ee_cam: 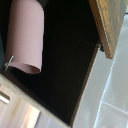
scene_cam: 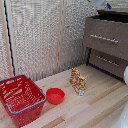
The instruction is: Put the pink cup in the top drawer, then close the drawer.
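The pink recepticle (ee_cam: 25, 35) shows only in the wrist view, lying inside a dark open drawer, its open rim facing the camera. A brown wooden drawer wall (ee_cam: 106, 25) runs beside it. In the exterior view the storage unit (scene_cam: 121, 64) stands at the right, and its highest section (scene_cam: 105, 37) is pulled out, with a dark gap above its front. The pinch receptors (scene_cam: 104, 4) hang just above that drawer at the frame's top edge; only a white part and a blue tip show. Their fingers do not appear in the wrist view, and nothing shows them touching the cup.
A red plastic basket (scene_cam: 20, 97) sits at the exterior view's left on the light wooden floor (scene_cam: 100, 100). A shallow red bowl (scene_cam: 55, 95) lies next to it, and a snack bag (scene_cam: 77, 81) stands nearer the dresser. The lower drawer (scene_cam: 107, 61) is shut.
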